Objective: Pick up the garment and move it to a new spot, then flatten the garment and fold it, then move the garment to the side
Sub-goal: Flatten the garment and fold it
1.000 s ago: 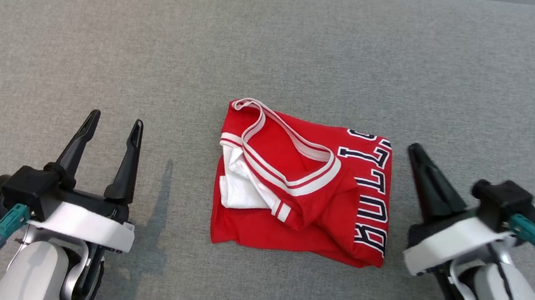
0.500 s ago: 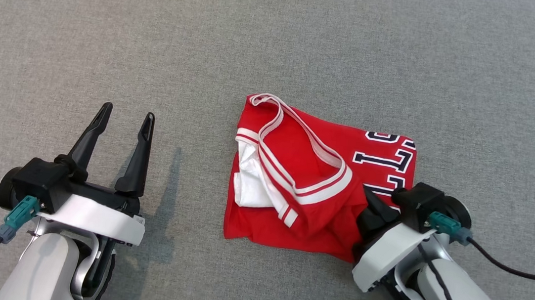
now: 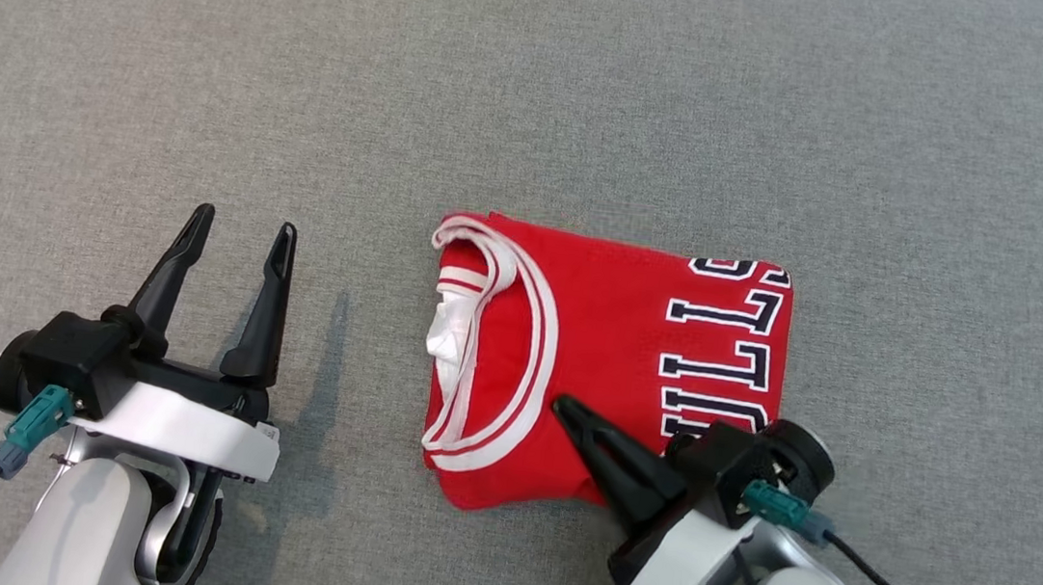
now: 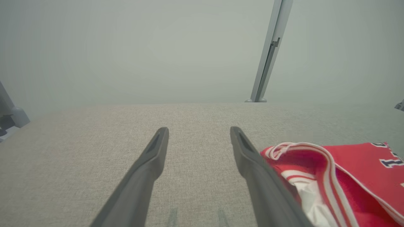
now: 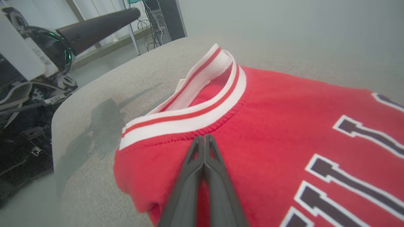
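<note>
A red garment (image 3: 613, 341), a jersey with white-and-red trim and dark lettering, lies folded in a flat rectangle on the grey table (image 3: 543, 91). My right gripper (image 3: 560, 404) is shut and lies on top of the garment near its front edge, tips pointing left toward the white collar band (image 5: 186, 116). In the right wrist view the right gripper (image 5: 202, 137) rests on the red cloth (image 5: 284, 110), with no fabric seen pinched between its fingers. My left gripper (image 3: 245, 225) stands open and empty to the left of the garment. In the left wrist view the left gripper (image 4: 199, 130) has the garment (image 4: 347, 170) at its right.
The grey cloth surface stretches wide behind and to both sides of the garment. A metal post (image 4: 268, 53) rises beyond the far edge. Past the table's rounded left edge (image 5: 60, 113) lie cables and equipment (image 5: 25, 132) on the floor.
My right gripper swept from the garment's right side leftward over it. The bunched top layer now lies flat, with the collar at the left edge. The left gripper stayed put; the camera shifted.
</note>
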Motion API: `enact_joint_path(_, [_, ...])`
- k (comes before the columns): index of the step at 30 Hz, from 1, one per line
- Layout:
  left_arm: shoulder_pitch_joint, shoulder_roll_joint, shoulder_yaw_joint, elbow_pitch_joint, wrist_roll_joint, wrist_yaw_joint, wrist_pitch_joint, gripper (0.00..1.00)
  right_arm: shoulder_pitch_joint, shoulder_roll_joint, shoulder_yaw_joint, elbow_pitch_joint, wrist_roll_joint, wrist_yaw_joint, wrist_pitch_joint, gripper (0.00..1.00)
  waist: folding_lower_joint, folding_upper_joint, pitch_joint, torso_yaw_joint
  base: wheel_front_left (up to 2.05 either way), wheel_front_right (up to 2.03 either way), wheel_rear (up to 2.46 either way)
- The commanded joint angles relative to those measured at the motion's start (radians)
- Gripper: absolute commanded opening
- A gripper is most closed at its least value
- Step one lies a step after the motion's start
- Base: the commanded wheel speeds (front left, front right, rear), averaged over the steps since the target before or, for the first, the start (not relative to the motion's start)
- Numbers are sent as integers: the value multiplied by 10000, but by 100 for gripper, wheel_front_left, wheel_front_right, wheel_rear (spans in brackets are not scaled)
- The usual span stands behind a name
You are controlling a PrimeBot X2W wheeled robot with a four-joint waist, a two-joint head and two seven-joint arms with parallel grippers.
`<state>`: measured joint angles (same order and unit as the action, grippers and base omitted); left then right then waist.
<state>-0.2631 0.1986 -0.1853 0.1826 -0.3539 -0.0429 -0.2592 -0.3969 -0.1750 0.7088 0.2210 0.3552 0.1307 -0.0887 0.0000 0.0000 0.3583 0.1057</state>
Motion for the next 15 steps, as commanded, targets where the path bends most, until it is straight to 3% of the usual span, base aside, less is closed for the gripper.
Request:
enact_joint_path(1, [-12, -4, -6, 20, -10, -36, -51, 100, 144, 6, 100, 44, -11, 1, 111, 0, 0, 0, -8, 14, 0, 0, 0])
enact_joint_path(6, [-15, -16, -9, 89, -22, -52, -51, 100, 336, 104, 104, 405, 80, 1, 137, 0, 0, 0, -110, 45, 0, 0, 0])
enact_joint_path(15, [367, 132, 275, -74, 20, 262, -55, 100, 945, 408, -2744, 66, -379, 1, -603, 0, 0, 0, -658, -246, 0, 0, 0])
